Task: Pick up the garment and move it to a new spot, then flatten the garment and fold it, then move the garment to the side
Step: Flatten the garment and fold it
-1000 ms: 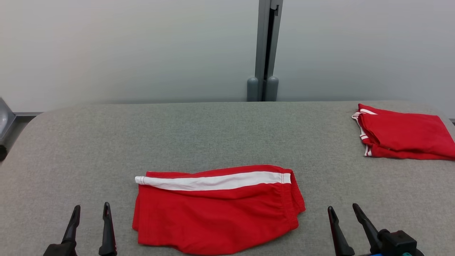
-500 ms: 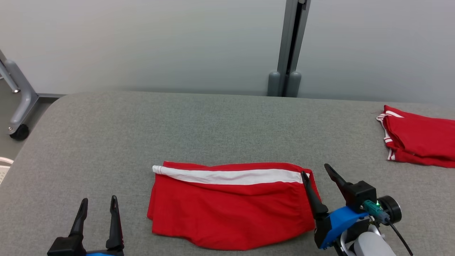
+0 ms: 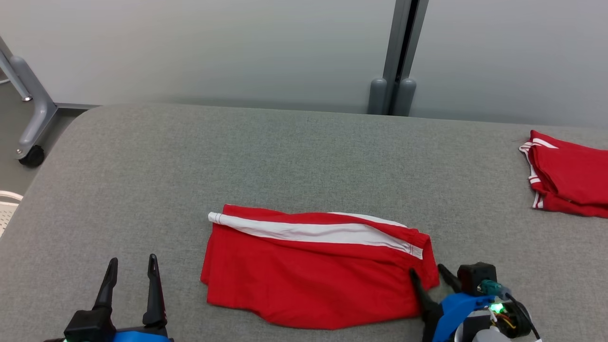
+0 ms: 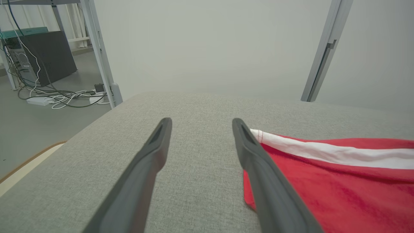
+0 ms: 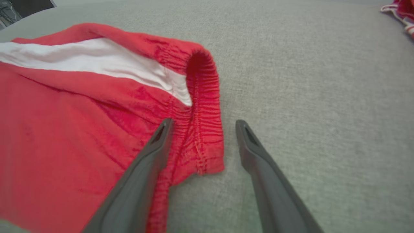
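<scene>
A grey fabric-topped table spreads across the near ground. Behind it stands a plain pale wall with a grey upright post. Far left, a castored metal leg stands on grey floor, near loose cables and possibly a dark cabinet.

Bright, even, diffuse light; no glare. Only faint shadows: a thin one under the shorts, a dim band low on the wall behind the table. Head view sharp. Wrist views bow at edges; gripper fingers blur near lens; right wrist view softer.
</scene>
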You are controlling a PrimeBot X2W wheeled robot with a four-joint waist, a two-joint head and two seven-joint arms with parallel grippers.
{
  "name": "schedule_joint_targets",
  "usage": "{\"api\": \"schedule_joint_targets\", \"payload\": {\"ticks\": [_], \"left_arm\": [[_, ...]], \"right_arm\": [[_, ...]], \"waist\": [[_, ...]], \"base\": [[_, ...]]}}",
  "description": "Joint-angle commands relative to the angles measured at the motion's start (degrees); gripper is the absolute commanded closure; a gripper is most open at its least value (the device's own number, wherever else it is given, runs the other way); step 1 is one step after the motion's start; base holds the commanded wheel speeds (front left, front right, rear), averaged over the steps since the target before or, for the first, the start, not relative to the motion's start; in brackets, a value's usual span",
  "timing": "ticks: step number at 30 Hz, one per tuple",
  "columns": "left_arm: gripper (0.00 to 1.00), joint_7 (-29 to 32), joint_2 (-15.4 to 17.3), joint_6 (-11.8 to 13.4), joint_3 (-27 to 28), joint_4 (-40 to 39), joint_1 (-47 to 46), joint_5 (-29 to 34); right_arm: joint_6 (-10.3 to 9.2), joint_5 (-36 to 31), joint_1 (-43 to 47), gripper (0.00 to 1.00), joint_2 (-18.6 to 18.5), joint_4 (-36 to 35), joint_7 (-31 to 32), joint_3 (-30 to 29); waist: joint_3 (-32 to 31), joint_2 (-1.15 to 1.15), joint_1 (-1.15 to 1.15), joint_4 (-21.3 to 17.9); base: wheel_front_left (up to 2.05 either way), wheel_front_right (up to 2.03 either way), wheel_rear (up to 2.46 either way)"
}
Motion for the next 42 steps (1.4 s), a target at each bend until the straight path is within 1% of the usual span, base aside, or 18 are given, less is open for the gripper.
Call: {"api": "schedule_joint_targets", "payload": {"ticks": [1, 2, 3, 4, 5, 6, 7, 12, 14, 15, 19, 22, 24, 27, 30, 32, 36, 42], "left_arm": [[0.00, -0.2, -0.3, -0.3, 0.4, 0.3, -1.2, 0.2], [0.00, -0.2, -0.3, -0.3, 0.5, 0.3, -1.4, 0.4], [0.00, -0.2, -0.3, -0.3, 0.5, 0.3, -1.4, 0.4], [0.00, -0.2, -0.4, -0.5, 0.5, 0.3, -1.7, 0.4], [0.00, -0.2, -0.5, -0.6, 0.6, 0.4, -1.6, 0.5], [0.00, -0.2, -0.5, -0.6, 0.6, 0.4, -1.6, 0.5], [0.00, -0.2, -0.6, -0.8, 0.7, 0.4, -1.7, 0.6], [0.00, -0.2, -0.8, -1.1, 0.5, 0.4, -2.3, 0.9], [0.00, -0.2, -0.8, -1.2, 0.6, 0.4, -2.3, 1.0], [0.00, -0.2, -0.9, -1.3, 0.9, 0.4, -2.1, 1.1], [0.00, -0.2, -1.0, -1.3, 1.4, 0.4, -1.4, 1.1], [0.00, -0.2, -1.1, -1.2, 2.0, 0.1, -0.4, 1.2], [0.00, -0.2, -1.1, -1.3, 2.2, -0.1, 0.0, 1.3], [0.00, -0.2, -1.2, -1.3, 2.4, -0.2, 0.5, 1.5], [0.00, -0.2, -1.3, -1.3, 2.4, -0.3, 0.9, 1.3], [0.00, -0.2, -1.4, -1.4, 2.3, -0.3, 1.0, 1.2], [0.00, -0.2, -1.5, -1.4, 2.5, -0.2, 1.2, 1.0], [0.00, -0.2, -1.7, -1.3, 2.3, -0.3, 1.4, 0.9]], "right_arm": [[0.01, 3.1, -0.8, 0.00, -0.2, 1.0, -0.2, 2.9], [0.01, 5.4, -0.6, 0.00, -0.2, 1.0, -0.2, 5.2], [0.01, 5.4, -0.6, 0.00, -0.2, 1.0, -0.2, 5.2], [0.02, 10.0, -0.2, 0.00, -0.2, 0.1, -0.1, 9.9], [0.01, 12.2, -0.1, 0.00, -0.2, -0.3, 0.1, 11.7], [0.01, 12.2, -0.1, 0.00, -0.2, -0.3, 0.1, 11.7], [0.02, 15.3, -0.9, 0.00, -0.2, -0.3, 0.1, 14.3], [0.02, 21.9, -2.5, 0.00, -0.2, 0.2, -0.1, 18.7], [0.02, 23.4, -2.7, 0.00, -0.2, 0.2, -0.2, 19.4], [0.01, 25.4, -3.2, 1.00, -0.2, 1.0, -0.3, 20.4], [0.01, 27.6, -4.4, 1.00, -0.2, 2.1, -0.4, 20.3], [0.01, 25.9, -4.7, 1.00, -0.3, 2.1, -0.4, 17.4], [0.01, 24.0, -4.3, 1.00, -1.1, 2.1, -0.4, 15.1], [0.01, 22.0, -2.7, 1.00, -3.6, 1.8, -0.4, 12.8], [0.01, 21.3, -2.0, 1.00, -7.1, 1.8, -0.4, 11.2], [0.01, 21.0, -2.0, 1.00, -9.3, 2.2, -0.4, 11.1], [0.00, 22.3, -3.2, 1.00, -12.7, 1.7, 1.9, 11.8], [0.01, 26.7, -4.6, 1.00, -12.0, -3.7, 4.9, 13.1]], "waist": [[-0.1, -0.01, -0.01, -0.3], [-0.1, -0.01, -0.01, -0.4], [-0.1, -0.01, -0.01, -0.4], [-0.1, -0.01, -0.01, -0.5], [-0.1, -0.01, -0.01, -0.6], [-0.1, -0.01, -0.01, -0.6], [-0.1, -0.01, -0.01, -0.7], [0.2, -0.01, -0.01, -0.3], [0.2, -0.01, -0.01, -0.2], [0.3, -0.01, -0.01, -0.3], [0.1, -0.01, -0.01, -0.6], [-0.4, -0.01, -0.01, -1.7], [-0.8, -0.01, -0.01, -2.6], [-1.6, -0.01, -0.01, -3.8], [-2.0, -0.01, -0.01, -4.9], [-2.1, -0.01, -0.01, -5.5], [-2.3, -0.01, -0.01, -6.4], [-2.7, -0.01, -0.01, -7.2]], "base": [[0.00, 0.00, 0.00], [0.00, 0.00, 0.00], [0.00, 0.00, 0.00], [0.00, 0.00, 0.00], [0.00, 0.00, 0.00], [0.00, 0.00, 0.00], [0.00, 0.00, 0.00], [0.00, 0.00, 0.00], [0.00, 0.00, 0.00], [0.00, 0.00, 0.00], [0.00, 0.00, 0.00], [0.00, 0.00, 0.00], [0.00, 0.00, 0.00], [0.00, 0.00, 0.00], [0.00, 0.00, 0.00], [0.00, 0.00, 0.00], [0.00, 0.00, 0.00], [0.00, 0.00, 0.00]]}}
